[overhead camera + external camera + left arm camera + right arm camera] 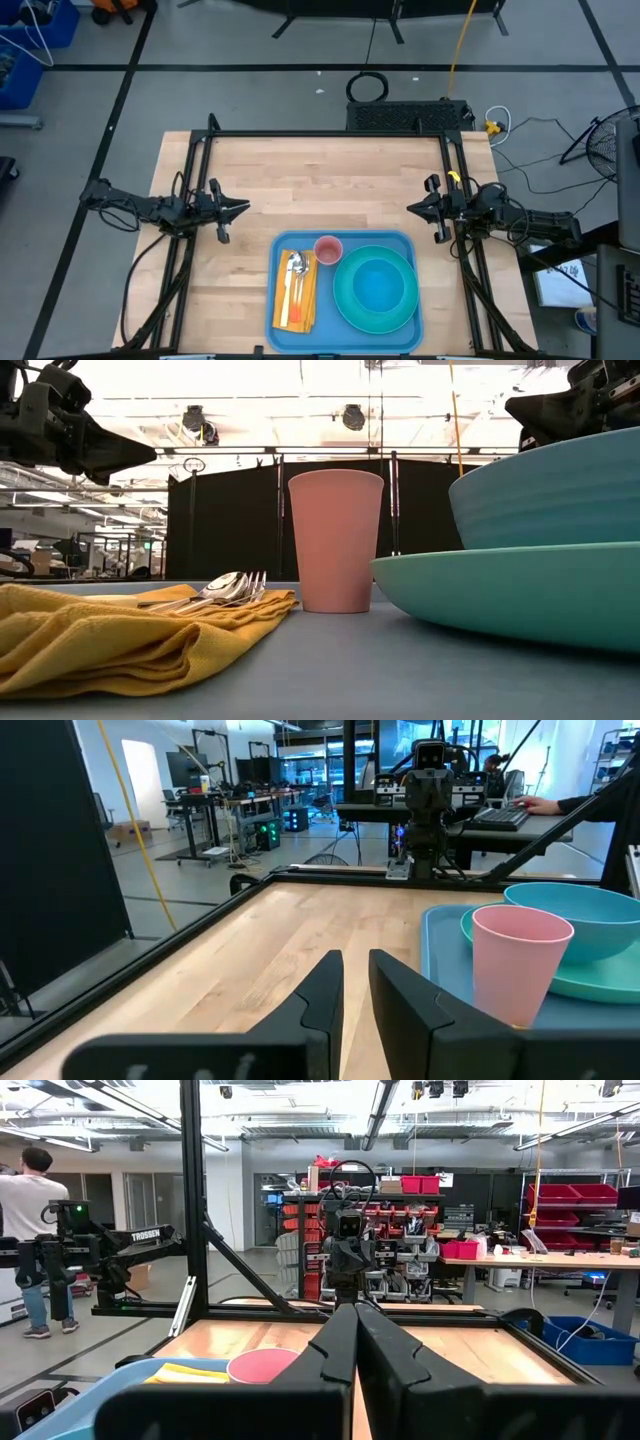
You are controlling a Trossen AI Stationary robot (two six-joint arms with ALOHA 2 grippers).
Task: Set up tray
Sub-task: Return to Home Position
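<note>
– Tray (326, 312) placement is being asked about: where is it being carried?
– It is being carried flat on the wooden surface (300, 180), at 6 o'clock in the high view. A yellow napkin (283, 300) with cutlery (296, 266) on it is being borne at the tray's 9 o'clock side. A teal plate (341, 296) with a blue bowl (378, 285) in it is being borne at 3 o'clock. A pink cup (328, 248) is being stood upright near 12 o'clock, just beside the plate.
– And the arms?
– The left gripper (242, 209) is being held above the surface at 9 o'clock, well apart from the tray. A narrow gap is being left between its fingers (320, 1000), with nothing in it. The right gripper (411, 209) is being held at 3 o'clock, its fingers (335, 1350) being pressed together on nothing.
</note>
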